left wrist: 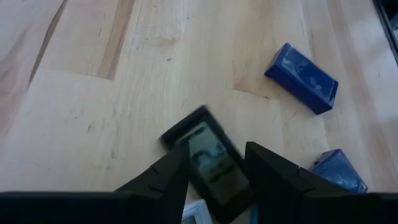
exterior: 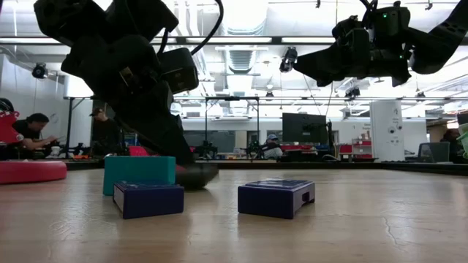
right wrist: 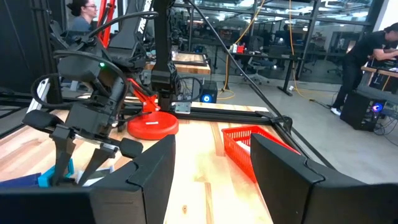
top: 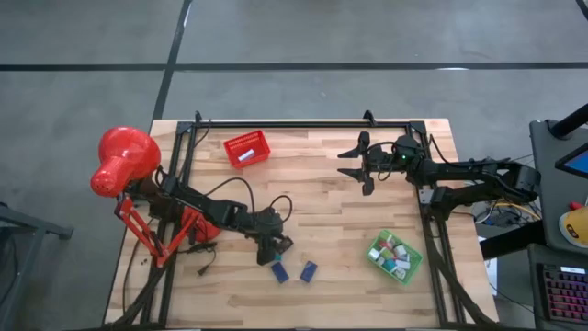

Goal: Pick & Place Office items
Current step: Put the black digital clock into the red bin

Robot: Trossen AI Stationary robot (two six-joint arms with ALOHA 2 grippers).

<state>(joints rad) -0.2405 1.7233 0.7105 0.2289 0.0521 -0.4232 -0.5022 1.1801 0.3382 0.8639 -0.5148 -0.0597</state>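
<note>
The left gripper [top: 275, 246] is lowered to the desk [top: 322, 221] at the lower centre of the high view, its fingers [left wrist: 168, 177] part open above a small black flat item [left wrist: 208, 155]. Two navy blocks [top: 279, 271] [top: 309, 270] are seen just beside it, and a teal block [exterior: 139, 172] in the low view. The right gripper [top: 354, 163] is held above the desk at upper right, fingers spread open. More office items are held in the green tray [top: 378, 260] at lower right.

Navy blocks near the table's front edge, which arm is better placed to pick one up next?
Probably the left. Its claw is low, right beside the two navy blocks, though it is now above a dark item. The right claw hangs open, high and far back.
</note>
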